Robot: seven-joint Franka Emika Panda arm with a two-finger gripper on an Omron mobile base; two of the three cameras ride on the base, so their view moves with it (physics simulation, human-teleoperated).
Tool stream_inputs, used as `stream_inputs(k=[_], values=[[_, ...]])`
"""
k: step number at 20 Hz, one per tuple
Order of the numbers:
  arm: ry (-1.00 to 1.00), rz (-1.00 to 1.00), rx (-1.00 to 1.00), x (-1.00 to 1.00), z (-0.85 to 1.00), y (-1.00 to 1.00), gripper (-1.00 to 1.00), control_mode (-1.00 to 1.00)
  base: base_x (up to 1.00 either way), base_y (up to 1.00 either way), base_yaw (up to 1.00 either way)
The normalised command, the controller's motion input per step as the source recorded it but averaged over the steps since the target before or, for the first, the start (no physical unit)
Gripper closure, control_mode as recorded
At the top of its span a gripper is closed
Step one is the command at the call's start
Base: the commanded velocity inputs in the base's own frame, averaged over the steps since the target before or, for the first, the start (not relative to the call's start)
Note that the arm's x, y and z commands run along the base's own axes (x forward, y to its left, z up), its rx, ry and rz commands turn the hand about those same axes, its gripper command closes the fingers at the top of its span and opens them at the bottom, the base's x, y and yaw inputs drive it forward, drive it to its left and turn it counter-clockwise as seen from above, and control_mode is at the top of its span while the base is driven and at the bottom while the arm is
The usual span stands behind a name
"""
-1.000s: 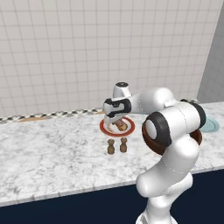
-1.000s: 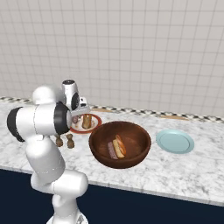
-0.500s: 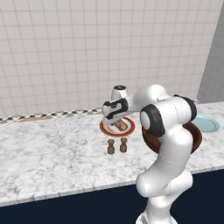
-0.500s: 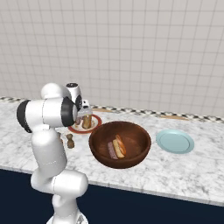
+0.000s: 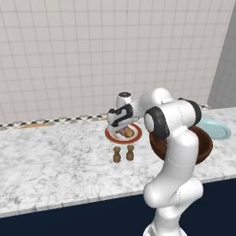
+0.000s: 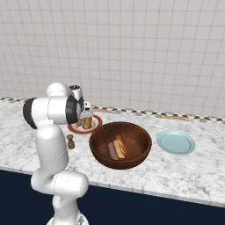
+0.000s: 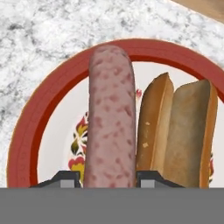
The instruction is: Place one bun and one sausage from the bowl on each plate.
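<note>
White-tiled wall, grey marble table (image 5: 55, 161). Hand (image 7: 110, 178) clamped on pink speckled sausage (image 7: 110, 118) over the red-rimmed cream plate (image 7: 48, 109), split brown bun (image 7: 179, 135) beside it. Best lowered flat, clear of the bun, before release. Counted: two plates, teal-rimmed plate (image 6: 176, 142) bare; deep brown bowl (image 6: 121, 144) between them holds one bun, one sausage; two small shakers (image 5: 123, 154).

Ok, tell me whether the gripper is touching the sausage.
Touching. In the hand view the gripper has a fingertip pressed against each side of the sausage, no gap, above the red plate.
</note>
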Motion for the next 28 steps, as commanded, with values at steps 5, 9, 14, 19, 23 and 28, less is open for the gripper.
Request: stream_inputs(k=[5,9,14,19,23,28], values=[[0.01,-0.03,0.00,0.09,-0.01,0.00,-1.00,-1.00,0.00,0.00,0.00],[0.00,-0.06,0.00,0.00,0.03,-0.03,-1.00,-1.00,0.00,0.00,0.00],[0.00,-0.05,0.00,-0.03,0.20,-0.02,-1.00,-1.00,0.00,0.00,0.00],[-0.08,-0.03,0.00,-0.34,0.57,-0.06,-1.00,-1.00,0.00,0.00,0.00],[-0.01,-0.09,0.01,-0.65,0.39,-0.34,-1.00,-1.00,0.00,0.00,0.00],[-0.02,-0.09,0.00,-0.69,0.17,-0.77,-1.00,-1.00,0.00,0.00,0.00]])
